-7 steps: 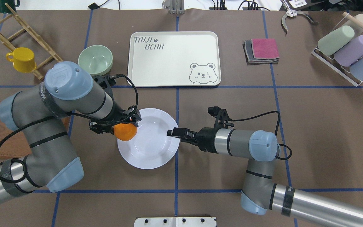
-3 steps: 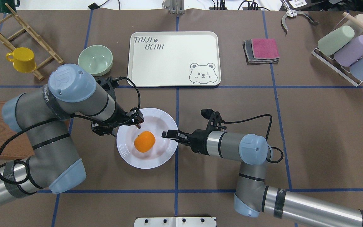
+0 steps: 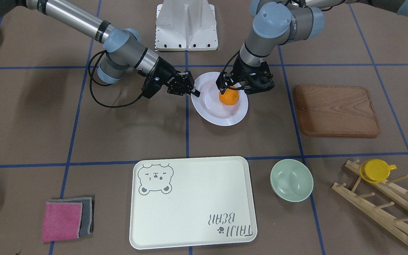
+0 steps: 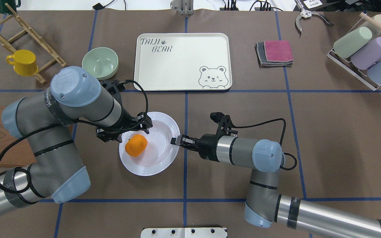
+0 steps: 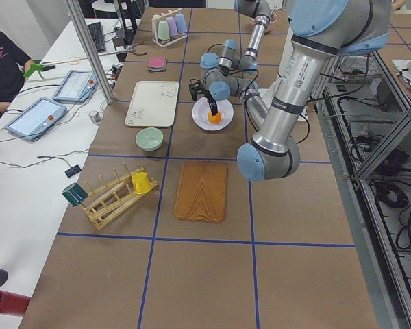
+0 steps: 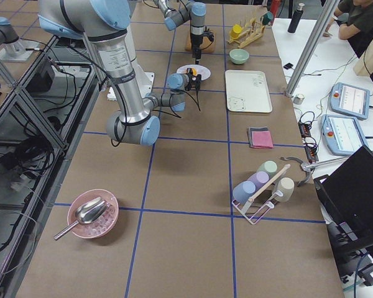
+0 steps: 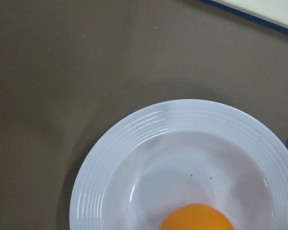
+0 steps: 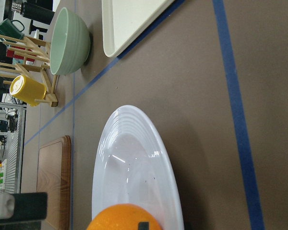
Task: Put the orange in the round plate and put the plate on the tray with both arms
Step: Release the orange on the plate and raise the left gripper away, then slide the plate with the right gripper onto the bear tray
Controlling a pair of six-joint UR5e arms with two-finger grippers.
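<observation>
The orange (image 4: pixel 136 145) lies free in the well of the white round plate (image 4: pixel 157 155), towards its left side. It also shows as the orange (image 3: pixel 229 96) and the orange (image 7: pixel 197 218). My left gripper (image 4: pixel 124 130) hangs open just above the plate's left rim, with its fingers spread over the orange and not touching it. My right gripper (image 4: pixel 174 140) lies low and level at the plate's right rim, and is nearly closed, with one fingertip over the rim. The cream tray (image 4: pixel 182 61) lies beyond the plate with nothing on it.
A pale-green bowl (image 4: pixel 100 62) stands left of the tray. A yellow cup (image 4: pixel 22 62) sits on a wooden rack (image 4: pixel 28 31), and a brown board (image 3: pixel 335 110) lies under the left arm. Folded cloths (image 4: pixel 275 53) and a rack of cups (image 4: pixel 365 53) are at the far right.
The left gripper opened and let the orange drop into the plate, where it rolled to the left side. The plate slid a little left. The right gripper moved closer to the rim.
</observation>
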